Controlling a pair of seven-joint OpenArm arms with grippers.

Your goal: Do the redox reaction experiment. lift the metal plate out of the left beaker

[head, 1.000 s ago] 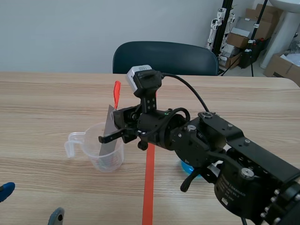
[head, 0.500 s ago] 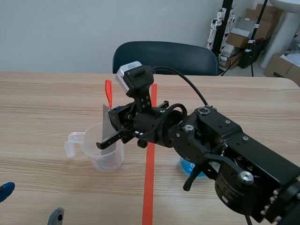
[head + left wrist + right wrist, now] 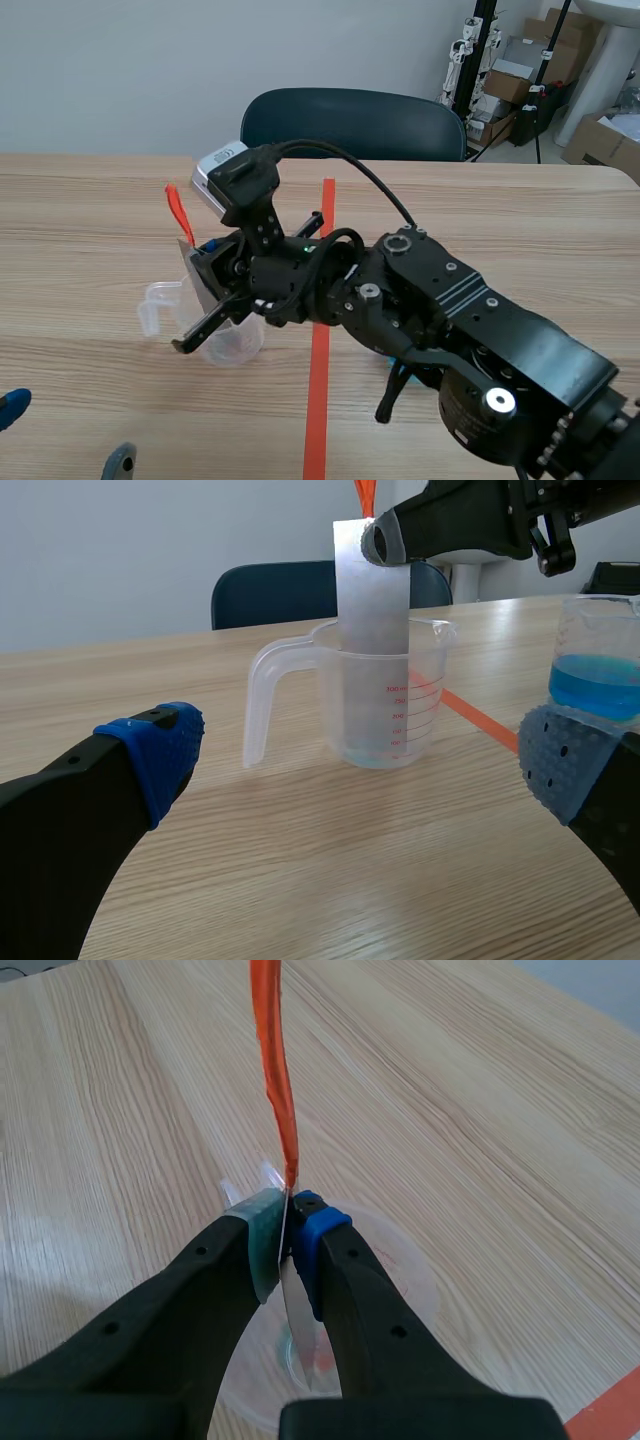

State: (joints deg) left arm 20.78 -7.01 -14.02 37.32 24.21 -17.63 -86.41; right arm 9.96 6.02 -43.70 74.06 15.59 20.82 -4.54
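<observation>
Right claw [image 3: 288, 1228]: pinched tight on the top of the metal plate [image 3: 372, 610]; an orange tab [image 3: 275, 1070] sticks up above the pads
Metal plate: leaning; its low end sits inside the clear beaker [image 3: 428, 715]
Left claw [image 3: 362, 763]: spread wide, low by the table

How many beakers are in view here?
2. The clear handled beaker holds the metal plate that the right gripper grips; the beaker of blue liquid stands across the tape line, mostly hidden behind the right arm in the scene view.
</observation>
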